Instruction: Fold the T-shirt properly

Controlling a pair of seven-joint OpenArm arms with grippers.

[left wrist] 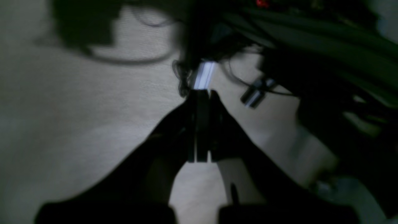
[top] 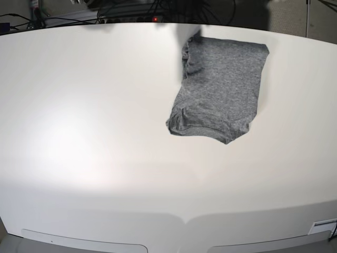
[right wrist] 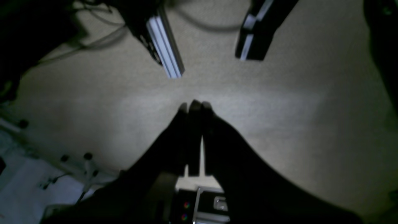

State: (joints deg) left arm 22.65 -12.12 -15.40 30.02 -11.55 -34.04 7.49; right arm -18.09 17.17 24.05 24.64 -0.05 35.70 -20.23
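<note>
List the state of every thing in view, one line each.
T-shirt: folded into a compact bundle, lying flat on the table, untouched.
Left gripper: jaws shut, holding nothing, away from the shirt.
Right gripper: jaws shut, holding nothing, away from the shirt.
Table: white, bearing only the shirt.

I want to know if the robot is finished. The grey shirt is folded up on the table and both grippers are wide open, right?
Not quite. The grey shirt is folded on the table, but the grippers are shut, not open. The left wrist view shows the left gripper closed, and the right wrist view shows the right gripper closed too.
</note>
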